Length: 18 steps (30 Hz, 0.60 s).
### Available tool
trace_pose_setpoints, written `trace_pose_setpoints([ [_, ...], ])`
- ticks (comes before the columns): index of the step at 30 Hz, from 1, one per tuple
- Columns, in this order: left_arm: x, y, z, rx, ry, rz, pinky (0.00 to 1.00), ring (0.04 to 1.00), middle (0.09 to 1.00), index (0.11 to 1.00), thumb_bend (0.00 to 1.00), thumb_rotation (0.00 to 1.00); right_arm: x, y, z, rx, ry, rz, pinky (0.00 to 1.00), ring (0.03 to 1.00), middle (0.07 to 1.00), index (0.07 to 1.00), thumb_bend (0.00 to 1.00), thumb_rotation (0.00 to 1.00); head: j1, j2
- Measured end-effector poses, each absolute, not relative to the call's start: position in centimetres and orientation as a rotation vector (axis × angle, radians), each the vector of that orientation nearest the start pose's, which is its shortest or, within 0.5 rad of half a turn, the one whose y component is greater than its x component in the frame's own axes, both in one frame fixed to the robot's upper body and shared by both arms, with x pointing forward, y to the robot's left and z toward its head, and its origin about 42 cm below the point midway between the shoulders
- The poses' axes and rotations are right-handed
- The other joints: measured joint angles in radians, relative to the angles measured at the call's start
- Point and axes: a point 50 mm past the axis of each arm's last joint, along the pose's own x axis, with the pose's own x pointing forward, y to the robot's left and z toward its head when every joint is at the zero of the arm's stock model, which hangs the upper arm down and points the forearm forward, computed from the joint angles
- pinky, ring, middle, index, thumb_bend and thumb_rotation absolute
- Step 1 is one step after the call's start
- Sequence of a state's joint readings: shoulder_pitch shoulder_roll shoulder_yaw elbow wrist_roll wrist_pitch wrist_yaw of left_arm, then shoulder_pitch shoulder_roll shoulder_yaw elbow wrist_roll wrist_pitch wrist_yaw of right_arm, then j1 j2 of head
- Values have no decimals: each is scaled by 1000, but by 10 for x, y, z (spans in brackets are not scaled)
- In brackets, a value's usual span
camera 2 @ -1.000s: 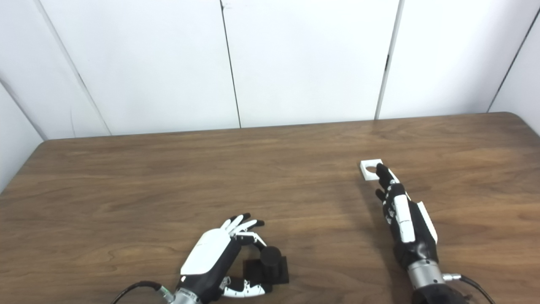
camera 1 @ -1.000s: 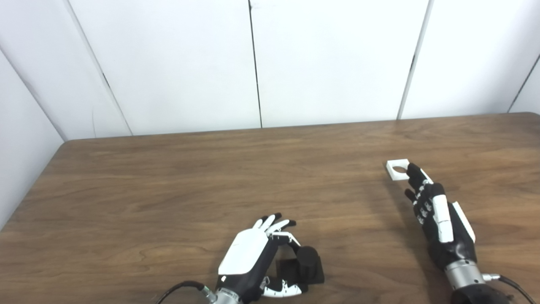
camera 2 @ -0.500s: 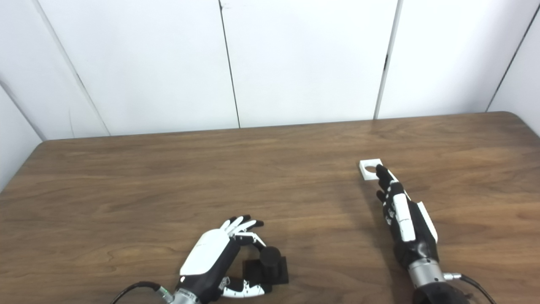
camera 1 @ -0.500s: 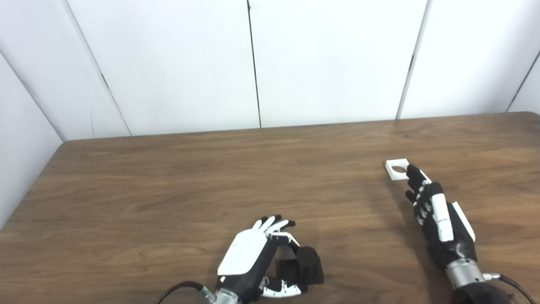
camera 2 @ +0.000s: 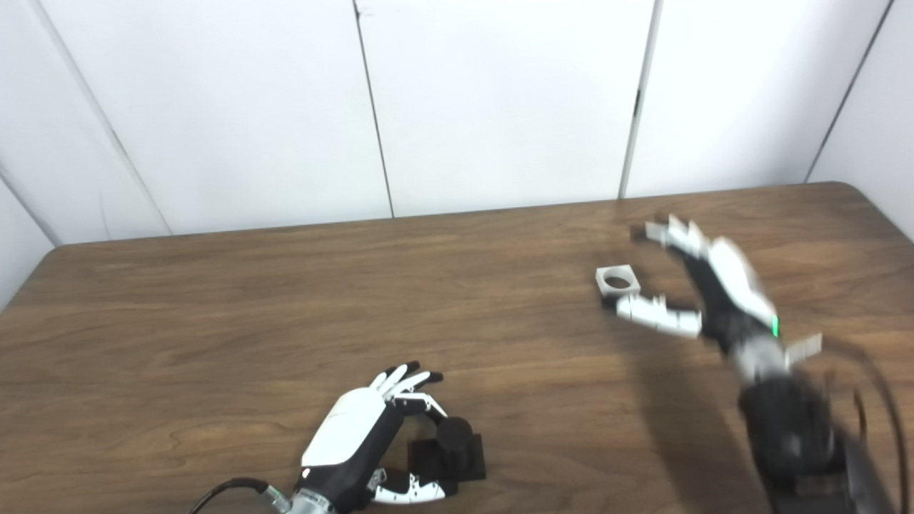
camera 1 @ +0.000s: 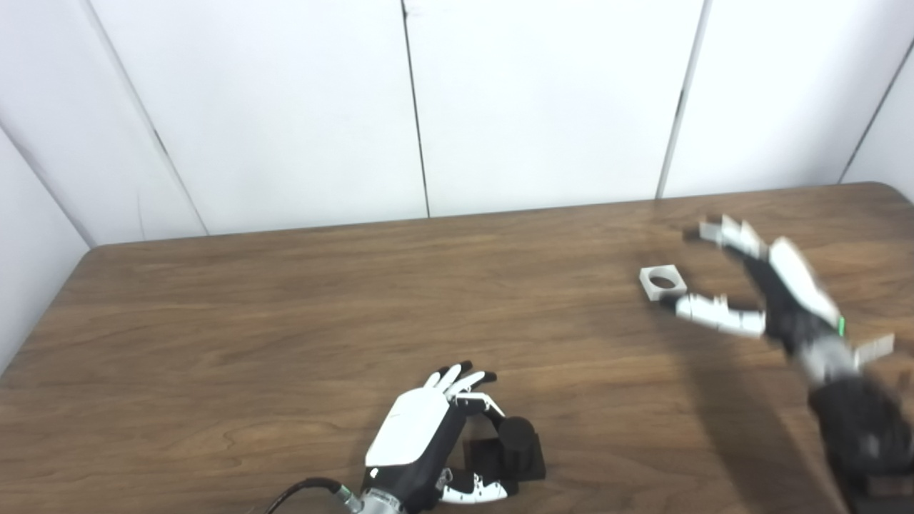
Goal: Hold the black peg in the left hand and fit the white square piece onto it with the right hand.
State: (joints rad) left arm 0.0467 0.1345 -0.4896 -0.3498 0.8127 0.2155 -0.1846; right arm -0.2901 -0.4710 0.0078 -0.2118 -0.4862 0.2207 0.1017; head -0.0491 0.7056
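Reaching over the far right part of the table (camera 1: 285,300), the right hand (camera 1: 767,293) hangs spread wide, fingers (camera 1: 725,232) fanned beyond the white square piece (camera 1: 663,281) and thumb (camera 1: 710,314) stretched out on its near side; the hand is blurred, and it holds nothing. The white square piece lies flat on the wood, well in from the right edge, its round hole facing up, with the thumb tip just beside its near right corner. Whether that tip touches it I cannot tell.

Near the front edge, around the middle, the left hand (camera 2: 353,435) curls its fingers and thumb about the black peg (camera 2: 454,439), which stands upright on its dark square base; the base appears to rest on the table, and the grasp looks loose, not clamped.

By its look the white piece is a light, rigid plastic block with smooth faces, so it should neither bend nor break, yet it would likely skate across the wood under a sideways nudge. Being low and flat, it offers only its thin side walls: my judgement is to pinch two opposite walls between thumb and fingers, keeping the hole clear for the peg
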Motion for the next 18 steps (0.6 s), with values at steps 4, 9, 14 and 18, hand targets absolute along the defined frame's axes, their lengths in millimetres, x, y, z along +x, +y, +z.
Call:
trace_pose_setpoints([
  [4,231,119,149,872,-172,-453,1000,980,902,490,517,71,371,-314,288,-1040,-318,-40,997,1000,972,770,904,283,0,0],
  [9,231,121,148,872,-167,-453,999,983,907,490,516,73,373,-309,270,-1172,-183,100,1000,1000,1000,762,940,234,-11,-2],
  [14,231,123,148,878,-166,-452,1000,984,907,490,515,73,385,-326,265,-1272,-73,126,1000,1000,1000,746,943,242,-18,-5],
  [18,232,123,149,878,-167,-453,1000,987,908,490,516,71,397,-328,259,-1288,-33,141,1000,1000,991,730,946,240,-21,-6],
])
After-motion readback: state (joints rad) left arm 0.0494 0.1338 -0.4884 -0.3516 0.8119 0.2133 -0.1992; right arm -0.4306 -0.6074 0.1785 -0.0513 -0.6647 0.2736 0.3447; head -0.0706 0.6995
